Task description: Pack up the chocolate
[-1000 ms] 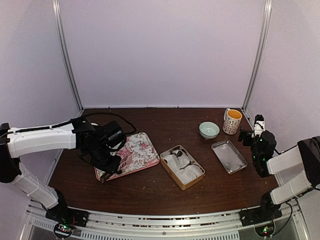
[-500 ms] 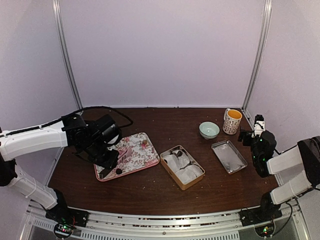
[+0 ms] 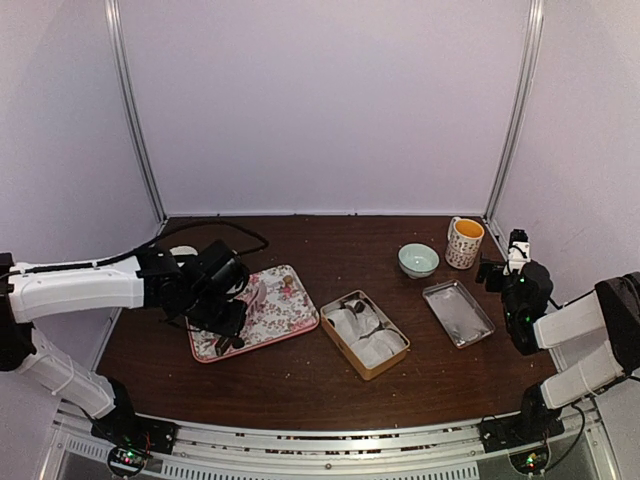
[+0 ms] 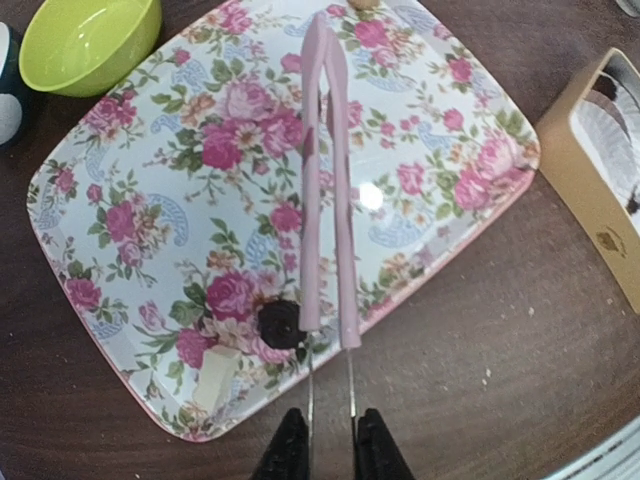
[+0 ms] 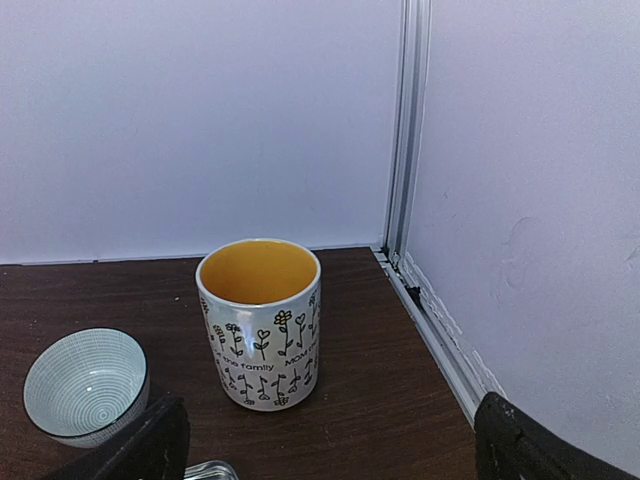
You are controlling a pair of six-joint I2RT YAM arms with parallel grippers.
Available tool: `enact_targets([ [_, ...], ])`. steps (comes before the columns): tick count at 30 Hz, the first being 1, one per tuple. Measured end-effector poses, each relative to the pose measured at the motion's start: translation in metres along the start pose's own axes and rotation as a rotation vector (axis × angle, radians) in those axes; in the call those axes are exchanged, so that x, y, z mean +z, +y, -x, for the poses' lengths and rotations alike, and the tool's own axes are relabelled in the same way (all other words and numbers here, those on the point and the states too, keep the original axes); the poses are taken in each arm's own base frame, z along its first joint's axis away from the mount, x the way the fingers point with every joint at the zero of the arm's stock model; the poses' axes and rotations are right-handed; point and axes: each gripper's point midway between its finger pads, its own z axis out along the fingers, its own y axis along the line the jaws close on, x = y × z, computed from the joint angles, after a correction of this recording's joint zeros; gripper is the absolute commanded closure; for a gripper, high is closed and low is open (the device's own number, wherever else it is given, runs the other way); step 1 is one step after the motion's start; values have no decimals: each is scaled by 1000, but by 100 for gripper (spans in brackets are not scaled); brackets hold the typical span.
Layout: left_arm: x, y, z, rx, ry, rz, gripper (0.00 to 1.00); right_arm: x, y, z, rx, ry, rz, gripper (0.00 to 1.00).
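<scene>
On the floral tray (image 4: 130,180), close to its near edge, a dark lump of chocolate (image 4: 279,321) sits against the left arm of the pink tongs (image 4: 322,180). It is roundish, with no clear long axis or heading. Just beside it, nearer the rim, lies a pale piece (image 4: 214,378). This one is longer, and its axis runs toward the tray's near edge.

The tongs run straight out from the left tool (image 4: 330,452) across the tray, their arms drawing together at the far end. The tool's fingers (image 4: 290,455) are pressed in on the tongs' thin near ends, pinching them. A green bowl (image 4: 88,40) stands just off the tray's far left corner.

Right of the tray, and up against it, a box (image 3: 365,334) holds white paper cups, with something dark at its far end.

The right tool (image 5: 330,425) hangs at the right side of the bench (image 3: 300,385), spread wide and facing a mug (image 5: 260,322) and a pale bowl (image 5: 86,385). A pan (image 3: 457,313) lies near them.

The bench is dark brown wood flecked with crumbs. Pale lilac walls close it in, with metal posts at the back corners.
</scene>
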Motion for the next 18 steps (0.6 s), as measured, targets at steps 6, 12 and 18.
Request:
enact_targets([
  [6,34,5,18,-31,-82,104,84,0,0,0,0,0,0,0],
  [12,83,-6,26,-21,-64,174,85,0,0,0,0,0,0,0],
  [18,107,-20,35,-27,-51,182,80,0,0,0,0,0,0,0],
])
